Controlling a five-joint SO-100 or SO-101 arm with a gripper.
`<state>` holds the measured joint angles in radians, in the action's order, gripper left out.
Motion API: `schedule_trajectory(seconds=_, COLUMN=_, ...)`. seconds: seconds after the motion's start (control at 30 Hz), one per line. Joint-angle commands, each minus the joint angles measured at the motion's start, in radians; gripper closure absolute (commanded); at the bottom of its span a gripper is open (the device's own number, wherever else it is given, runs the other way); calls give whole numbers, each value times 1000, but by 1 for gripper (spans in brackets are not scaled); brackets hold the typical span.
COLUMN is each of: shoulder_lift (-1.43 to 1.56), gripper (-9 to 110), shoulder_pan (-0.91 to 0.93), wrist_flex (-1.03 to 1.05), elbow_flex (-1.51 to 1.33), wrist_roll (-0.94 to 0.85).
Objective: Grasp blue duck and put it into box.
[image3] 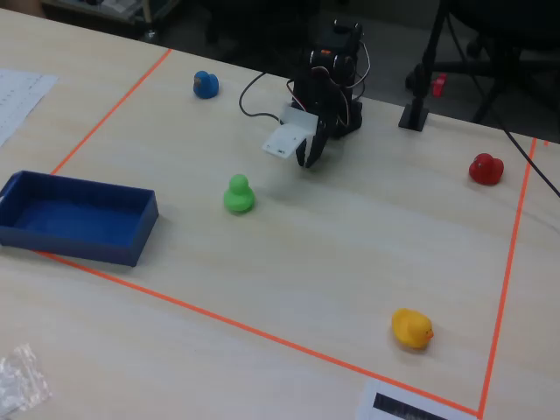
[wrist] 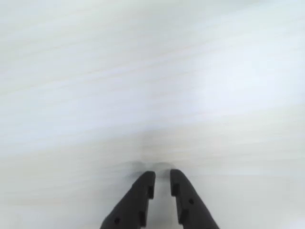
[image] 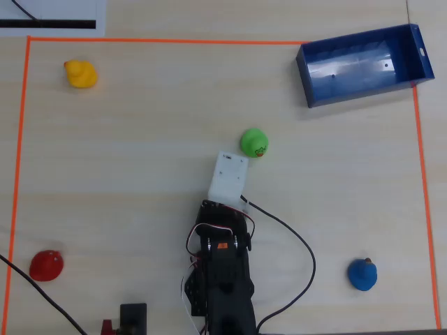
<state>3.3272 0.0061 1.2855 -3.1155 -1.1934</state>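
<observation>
Mid-table, the empty end effector (wrist: pixel 162 175) hangs nearly closed, well apart from blue duck (image: pixel 362 273).

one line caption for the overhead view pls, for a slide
Arm at rest in the taped square, blue duck lower right, box upper right, green duck nearest the arm.
</observation>
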Motion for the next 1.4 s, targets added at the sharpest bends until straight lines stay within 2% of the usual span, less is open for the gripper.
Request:
schedule_trajectory(seconds=0.0, shoulder_lift=-15, gripper=101, shoulder_pan=-6, wrist_flex=17, elbow_flex=5, wrist_roll=0)
schedule_trajectory(seconds=0.97, shoulder_lift=-15, gripper=101, shoulder_pan=-8, wrist_flex=17, elbow_flex=5, wrist_roll=0)
schedule_trajectory(seconds=1.13, shoulder_lift=-15, gripper=89, shoulder_pan=-2, wrist_flex=20, elbow_flex=5, wrist_roll=-2)
schedule_trajectory(seconds=1.2, shoulder_lift=-15, gripper=90, shoulder_pan=-6, wrist_flex=14, elbow_flex=5, wrist_roll=-2)
schedule_trajectory(seconds=1.27, shoulder_lift=-15, gripper=101, shoulder_pan=-3, wrist_flex=11, elbow_flex=5, wrist_roll=-5)
schedule_trajectory(seconds=1.37, shoulder_lift=-28, gripper=101, shoulder_pan=63, wrist_flex=-35, elbow_flex=26, wrist_roll=-48)
